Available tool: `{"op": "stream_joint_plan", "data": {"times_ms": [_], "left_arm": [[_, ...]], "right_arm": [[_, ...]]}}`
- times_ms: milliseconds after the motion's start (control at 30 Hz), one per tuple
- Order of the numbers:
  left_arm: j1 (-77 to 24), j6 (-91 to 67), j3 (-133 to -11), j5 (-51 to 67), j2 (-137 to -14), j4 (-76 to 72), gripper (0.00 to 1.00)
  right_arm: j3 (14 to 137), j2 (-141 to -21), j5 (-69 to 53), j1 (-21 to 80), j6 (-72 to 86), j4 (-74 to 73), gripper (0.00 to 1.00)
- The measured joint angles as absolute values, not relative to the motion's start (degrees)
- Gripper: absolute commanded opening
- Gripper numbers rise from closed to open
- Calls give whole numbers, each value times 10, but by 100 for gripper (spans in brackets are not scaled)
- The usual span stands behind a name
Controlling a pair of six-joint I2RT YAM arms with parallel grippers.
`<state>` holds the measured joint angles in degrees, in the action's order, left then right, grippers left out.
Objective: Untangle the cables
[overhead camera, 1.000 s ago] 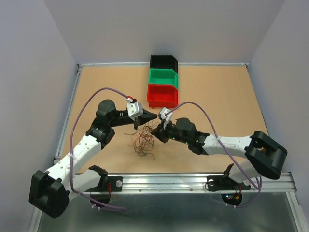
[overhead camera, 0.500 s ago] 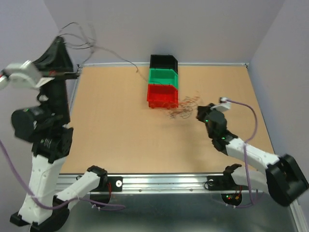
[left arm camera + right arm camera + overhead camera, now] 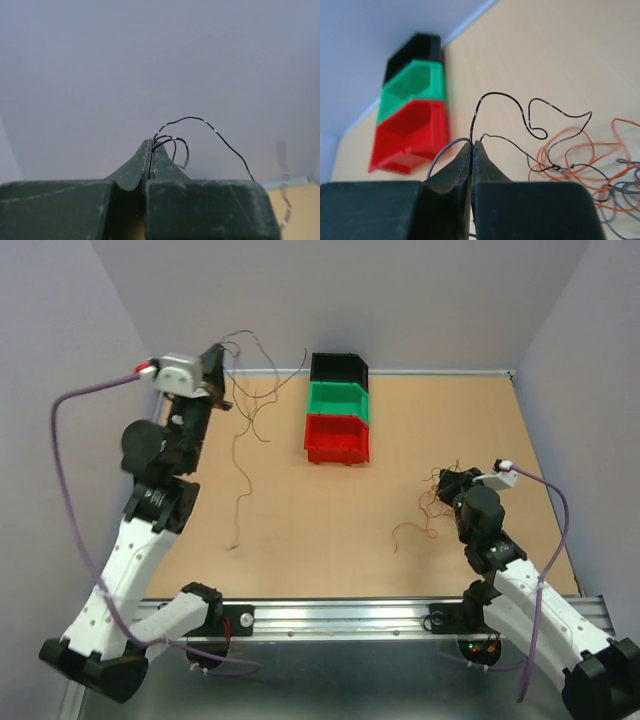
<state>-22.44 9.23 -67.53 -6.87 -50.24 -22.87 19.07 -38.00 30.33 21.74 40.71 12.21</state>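
Note:
My left gripper (image 3: 220,368) is raised high at the back left, shut on a few thin black cables (image 3: 176,142) that loop out past its tips (image 3: 151,145). From it a long dark strand (image 3: 240,465) hangs down to the table. My right gripper (image 3: 446,481) is low at the right, shut (image 3: 472,144) on thin black and grey cables (image 3: 492,97). A loose clump of orange and black cables (image 3: 428,508) lies on the table beside it; in the right wrist view this clump (image 3: 580,152) spreads out to the right of the tips.
Three bins stand in a row at the back centre: black (image 3: 338,367), green (image 3: 338,398) and red (image 3: 337,438). The brown table (image 3: 300,530) ends in a metal rail (image 3: 330,612) at the near edge. Lavender arm cables (image 3: 62,460) arc beside each arm.
The left arm has swung down and inward from the far upper left, its strands now trailing to the table. The right gripper has drawn the clump away from the red bin toward the right.

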Motion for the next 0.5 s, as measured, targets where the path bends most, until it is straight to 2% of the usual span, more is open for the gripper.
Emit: {"op": "stream_joint_plan", "data": {"times_ms": [33, 100, 133, 300, 500], "left_arm": [[-224, 94, -672, -48, -515, -224, 0], [-224, 105, -650, 31, -559, -204, 0], [-224, 108, -639, 59, -567, -195, 0], [-234, 128, -593, 260, -572, -149, 0], [-270, 131, -584, 410, -566, -163, 0]], "right_arm": [[191, -389, 287, 218, 401, 112, 24], [191, -394, 258, 218, 383, 108, 78], [191, -391, 227, 218, 369, 114, 100], [190, -380, 86, 218, 326, 192, 100], [190, -439, -107, 218, 302, 316, 100]]}}
